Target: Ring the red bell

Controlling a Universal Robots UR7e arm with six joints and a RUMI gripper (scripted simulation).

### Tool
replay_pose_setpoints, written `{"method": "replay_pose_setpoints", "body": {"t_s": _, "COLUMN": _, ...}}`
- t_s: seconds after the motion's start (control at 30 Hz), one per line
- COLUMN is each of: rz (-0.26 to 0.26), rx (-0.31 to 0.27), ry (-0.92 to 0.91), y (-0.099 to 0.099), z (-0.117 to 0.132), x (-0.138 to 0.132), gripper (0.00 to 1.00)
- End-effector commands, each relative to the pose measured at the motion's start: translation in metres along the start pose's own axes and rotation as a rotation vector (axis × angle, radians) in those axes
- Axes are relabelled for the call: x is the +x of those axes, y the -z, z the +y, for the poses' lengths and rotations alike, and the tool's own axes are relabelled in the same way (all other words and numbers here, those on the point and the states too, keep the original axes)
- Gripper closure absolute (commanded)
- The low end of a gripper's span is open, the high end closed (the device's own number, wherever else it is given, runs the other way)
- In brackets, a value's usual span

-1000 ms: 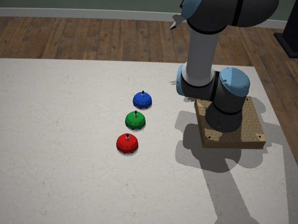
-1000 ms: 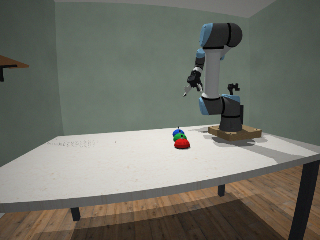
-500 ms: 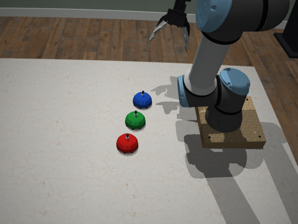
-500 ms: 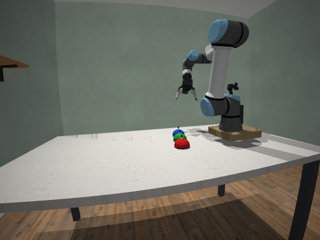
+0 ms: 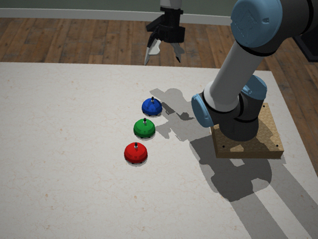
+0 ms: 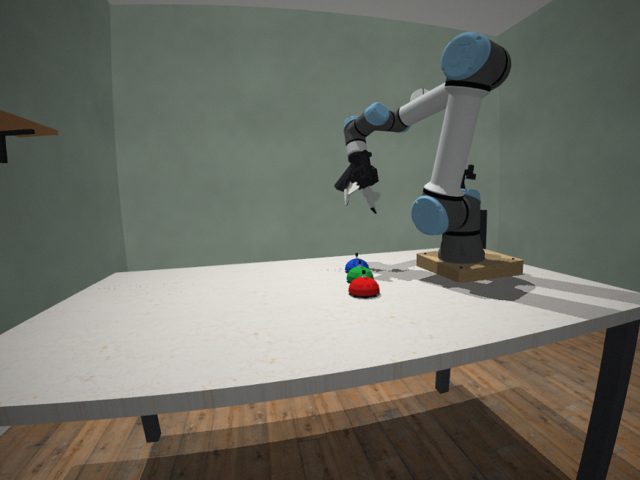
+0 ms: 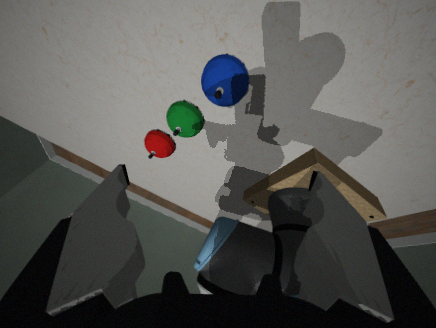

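1. Where the top view is read from its lower edge upward, the red bell (image 5: 135,152) comes first, at lower centre of the white table (image 5: 44,151), with its button (image 5: 135,145) standing up.
2. Behind it in one row stand the green bell (image 5: 144,128) and the blue bell (image 5: 151,106), close together but apart.
3. Farther back, at upper centre, the gripper (image 5: 164,54) hangs high above the table, fingers spread to their widest and holding nothing.
4. Handling, as a judgement: the red bell looks rigid, smooth-domed and light enough to slide; contact belongs on the small top button, pressed straight down with one fingertip.
5. No brand, label or writing is legible in any view.
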State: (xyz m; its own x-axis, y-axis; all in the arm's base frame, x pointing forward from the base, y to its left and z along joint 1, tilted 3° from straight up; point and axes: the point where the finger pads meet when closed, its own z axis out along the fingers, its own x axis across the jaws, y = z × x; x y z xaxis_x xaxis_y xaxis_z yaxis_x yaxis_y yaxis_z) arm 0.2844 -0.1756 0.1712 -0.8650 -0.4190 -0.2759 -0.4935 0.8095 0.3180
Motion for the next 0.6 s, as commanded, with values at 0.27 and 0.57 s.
{"method": "replay_pose_setpoints", "body": {"t_s": 0.27, "rz": 0.156, "rx": 0.007, "ry": 0.654, "y": -0.043, "z": 0.013, "x": -0.062, "gripper": 0.0}}
{"method": "replay_pose_setpoints", "body": {"t_s": 0.57, "rz": 0.238, "rx": -0.007, "ry": 1.033, "y": -0.069, "z": 0.032, "x": -0.096, "gripper": 0.0}}
